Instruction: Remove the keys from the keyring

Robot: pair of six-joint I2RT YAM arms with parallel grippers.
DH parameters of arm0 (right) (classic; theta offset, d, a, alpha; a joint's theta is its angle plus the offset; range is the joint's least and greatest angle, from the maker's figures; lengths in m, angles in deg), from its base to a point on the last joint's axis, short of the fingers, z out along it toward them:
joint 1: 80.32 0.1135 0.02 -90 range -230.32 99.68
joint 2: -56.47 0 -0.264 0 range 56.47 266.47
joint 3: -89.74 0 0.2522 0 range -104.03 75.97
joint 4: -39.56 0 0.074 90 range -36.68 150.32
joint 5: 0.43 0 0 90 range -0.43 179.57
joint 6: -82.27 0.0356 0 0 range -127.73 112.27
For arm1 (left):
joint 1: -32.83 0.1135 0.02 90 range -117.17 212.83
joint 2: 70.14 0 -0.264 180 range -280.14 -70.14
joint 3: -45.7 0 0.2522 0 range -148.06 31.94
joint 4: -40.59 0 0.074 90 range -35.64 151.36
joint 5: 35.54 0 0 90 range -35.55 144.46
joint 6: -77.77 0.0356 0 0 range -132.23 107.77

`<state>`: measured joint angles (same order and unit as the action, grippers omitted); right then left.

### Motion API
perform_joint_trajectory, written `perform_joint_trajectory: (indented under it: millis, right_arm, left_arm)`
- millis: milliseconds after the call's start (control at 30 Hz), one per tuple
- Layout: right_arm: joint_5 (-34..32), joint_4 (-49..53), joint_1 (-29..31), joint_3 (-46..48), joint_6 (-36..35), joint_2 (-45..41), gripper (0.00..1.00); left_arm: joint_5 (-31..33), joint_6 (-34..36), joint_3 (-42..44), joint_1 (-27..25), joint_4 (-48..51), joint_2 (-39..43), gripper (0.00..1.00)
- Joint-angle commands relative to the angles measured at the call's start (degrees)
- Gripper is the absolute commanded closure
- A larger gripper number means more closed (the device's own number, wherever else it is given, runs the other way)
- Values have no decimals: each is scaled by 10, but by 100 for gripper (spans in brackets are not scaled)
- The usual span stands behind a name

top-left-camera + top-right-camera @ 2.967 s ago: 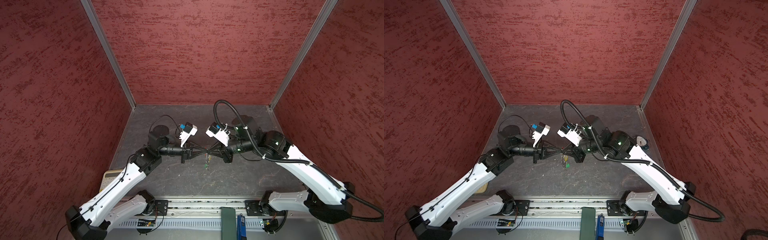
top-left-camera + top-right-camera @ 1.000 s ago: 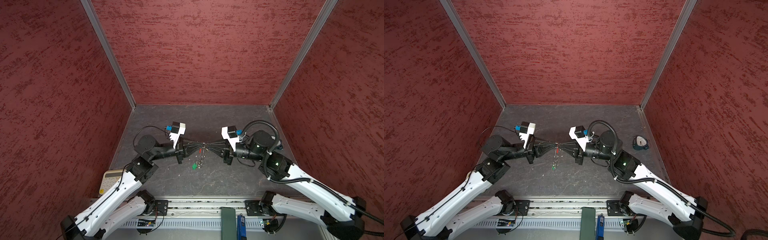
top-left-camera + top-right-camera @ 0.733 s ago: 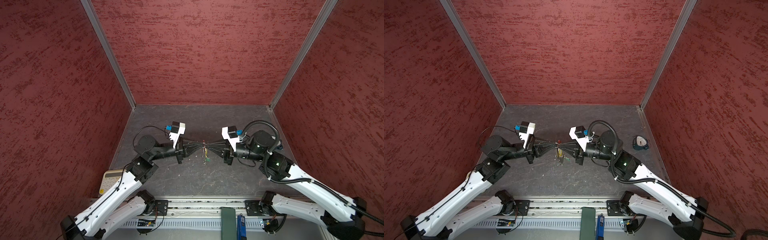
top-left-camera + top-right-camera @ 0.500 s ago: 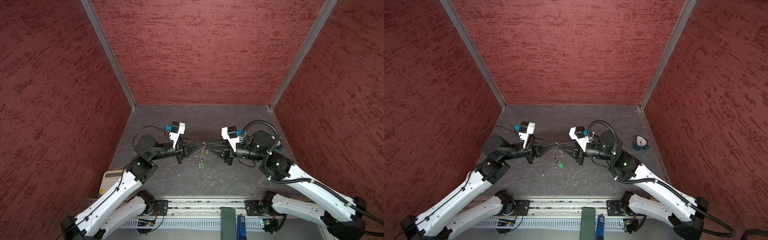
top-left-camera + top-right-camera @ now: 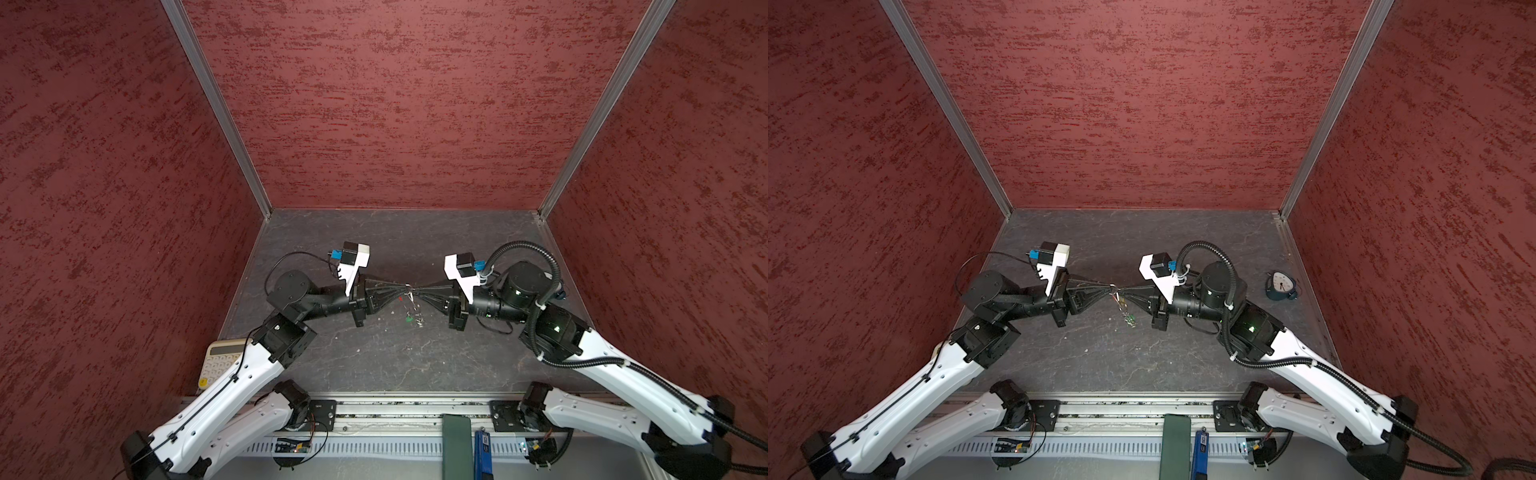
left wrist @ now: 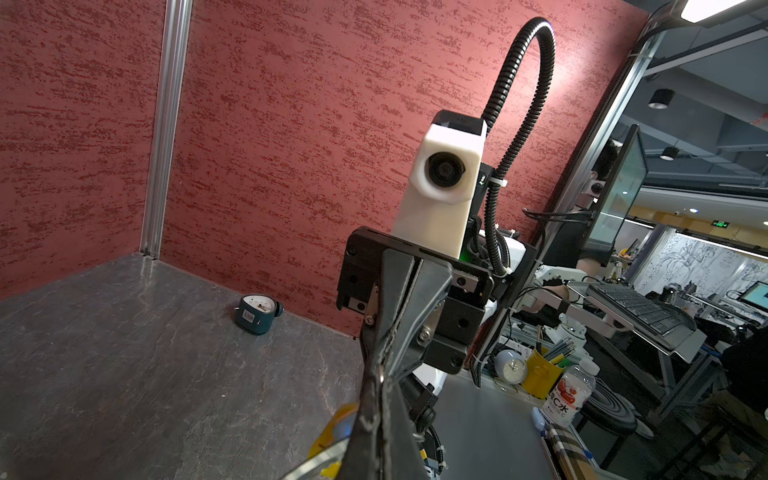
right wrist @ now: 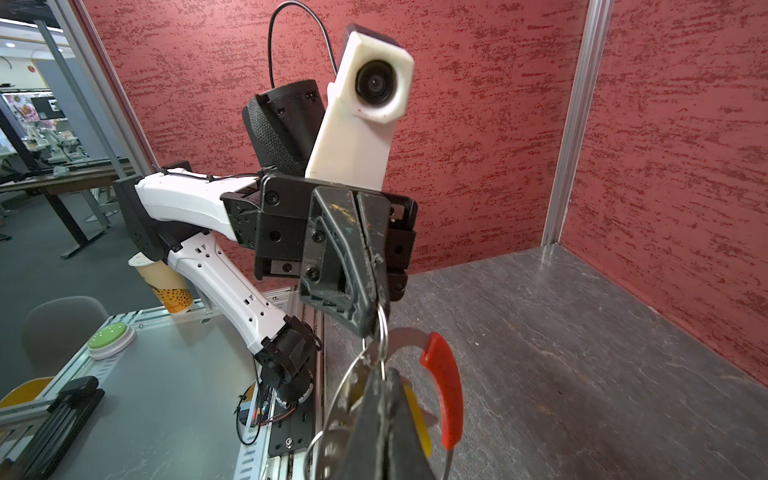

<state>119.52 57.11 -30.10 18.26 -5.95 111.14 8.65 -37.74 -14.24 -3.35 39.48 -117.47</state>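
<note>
Both arms are reaching in toward mid-table, their tips meeting nose to nose above the dark tabletop (image 5: pixel 374 241). The L gripper (image 5: pixel 404 286) is squeezing its fingers fully closed on a small silver ring of the keyring (image 5: pixel 409 297) (the right wrist view is showing this best, w/ the ring caught at the very fingertip). The R gripper (image 5: pixel 417 291) is also clamping its fingers together, and the keyring's wire loops are running past both sides of its tip. Which exact ring it's biting I can't tell.

The keyring is hanging in the air btw the two tips, its red sleeve (image 7: pixel 445 395) curving just beside the R fingers. The green key (image 5: pixel 409 319) is dangling lowest under the bunch, a bit to the near side of the tips in both top views. Whether it's brushing the tabletop I can't tell. The yellow key (image 7: pixel 417 419) is lying right against the R fingers.

A small teal clock (image 5: pixel 1281 286) is sitting at the right, by the wall, well apart. A calculator (image 5: pixel 218 361) is lying at the near left, partly under the L arm.
</note>
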Motion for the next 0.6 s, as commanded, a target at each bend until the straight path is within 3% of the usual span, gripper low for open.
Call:
perform_joint_trajectory:
  millis: [0, 567]
  right_arm:
    - [5, 16, 3, -9, -20, -1, 100]
    - [-1, 37, 9, 4, -33, 15, 100]
  left_arm:
    - [9, -15, -16, -1, -40, 2, 100]
    - [-10, -30, -9, 10, -65, -7, 100]
